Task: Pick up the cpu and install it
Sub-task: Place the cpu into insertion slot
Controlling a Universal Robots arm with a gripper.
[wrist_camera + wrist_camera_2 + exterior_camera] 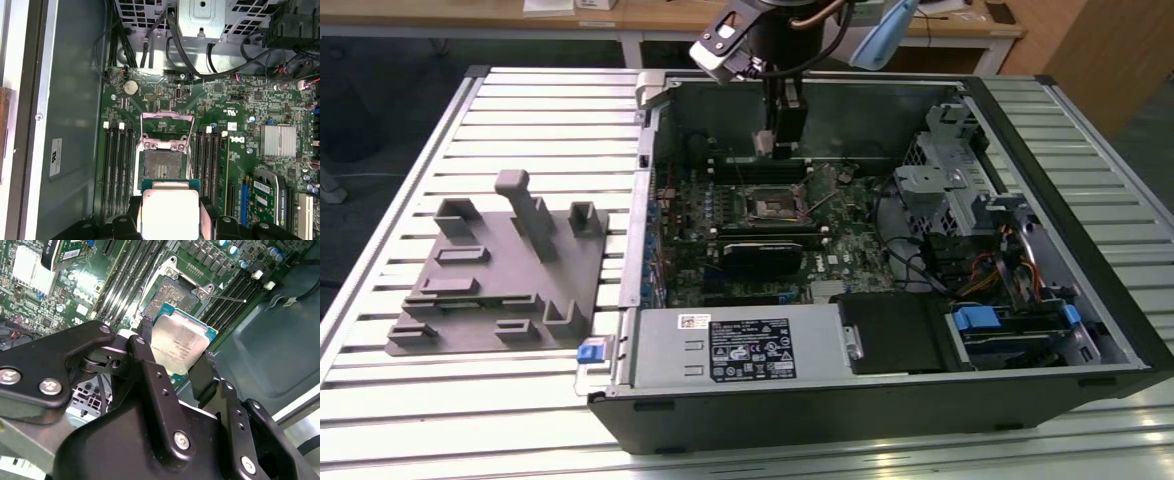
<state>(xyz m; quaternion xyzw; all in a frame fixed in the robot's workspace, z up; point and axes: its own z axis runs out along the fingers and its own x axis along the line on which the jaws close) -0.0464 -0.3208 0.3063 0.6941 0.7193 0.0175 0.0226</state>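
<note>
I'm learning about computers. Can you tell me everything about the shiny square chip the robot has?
The cpu is a flat square with a silvery metal top, faint print and a thin green edge. The gripper is shut on it, black fingers pressing two opposite edges. It hangs close to the open socket, not seated in it.

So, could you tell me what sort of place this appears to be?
Probably a robotics lab or workshop bench: an open computer case lies on a slatted metal table, a grey fixture plate beside it, wooden desks behind, and the gripper holds the cpu over the motherboard.
</note>
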